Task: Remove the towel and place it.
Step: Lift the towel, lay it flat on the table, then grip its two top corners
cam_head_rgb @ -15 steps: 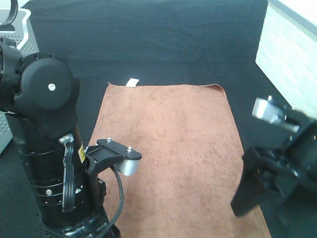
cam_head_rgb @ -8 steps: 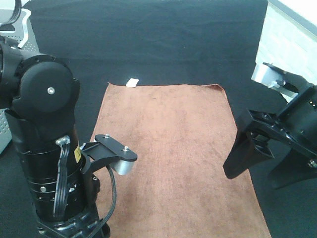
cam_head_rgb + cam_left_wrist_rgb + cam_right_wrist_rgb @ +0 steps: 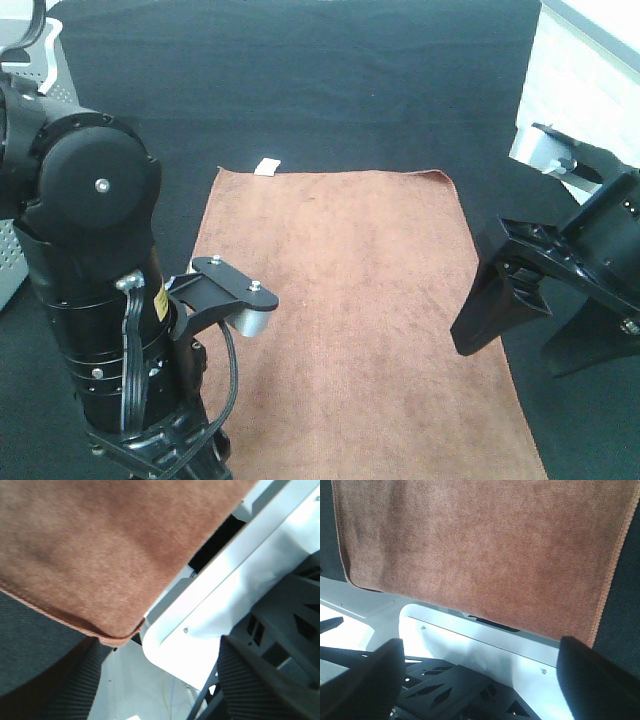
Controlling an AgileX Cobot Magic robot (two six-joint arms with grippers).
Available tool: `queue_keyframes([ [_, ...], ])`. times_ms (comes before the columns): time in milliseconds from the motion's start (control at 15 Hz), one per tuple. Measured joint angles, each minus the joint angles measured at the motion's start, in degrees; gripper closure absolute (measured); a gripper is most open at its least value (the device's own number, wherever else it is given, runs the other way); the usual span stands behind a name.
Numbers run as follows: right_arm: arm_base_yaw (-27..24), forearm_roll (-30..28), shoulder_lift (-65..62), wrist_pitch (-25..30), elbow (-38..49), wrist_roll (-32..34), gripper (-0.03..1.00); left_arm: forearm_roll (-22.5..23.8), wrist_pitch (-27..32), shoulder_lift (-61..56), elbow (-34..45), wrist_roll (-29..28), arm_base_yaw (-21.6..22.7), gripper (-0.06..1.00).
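Left gripper: jaws apart, nothing held, near a corner of the towel. Right gripper: jaws wide apart, empty, at the towel's right edge. Towel lies flat, spread out on the black desk. White tag sticks out at its far short edge.

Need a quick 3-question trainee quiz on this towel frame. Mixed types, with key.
1. True or false: the towel lies spread flat on the black cloth.
2. The white tag sits at the towel's: A) edge farthest from the robot, B) edge nearest the robot, C) right long edge.
3. Fill in: the right gripper is ___, holding nothing.

Key: 1 true; 2 A; 3 open.
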Motion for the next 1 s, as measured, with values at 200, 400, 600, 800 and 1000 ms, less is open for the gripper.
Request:
queue_keyframes([
  [200,0.00,-0.69,0.00,-0.46,0.00,1.95,0.21,1.55,-2.23,0.00,0.00,-0.29,0.00,0.32],
  [400,0.00,-2.06,0.00,-0.46,0.00,3.84,0.21,2.75,-2.18,0.06,-0.69,-2.64,1.20,0.32],
  [600,0.00,-2.41,0.00,-0.52,0.00,3.84,0.21,3.15,-1.72,0.06,-2.92,-2.81,6.02,0.32],
  [800,0.00,-4.07,0.00,-0.63,-0.11,3.84,0.21,3.78,-0.23,0.06,-6.02,-0.63,16.04,0.32],
  [1000,0.00,-6.07,0.06,-1.32,-0.69,5.33,0.21,3.78,1.95,0.06,-8.59,0.06,21.89,0.32],
])
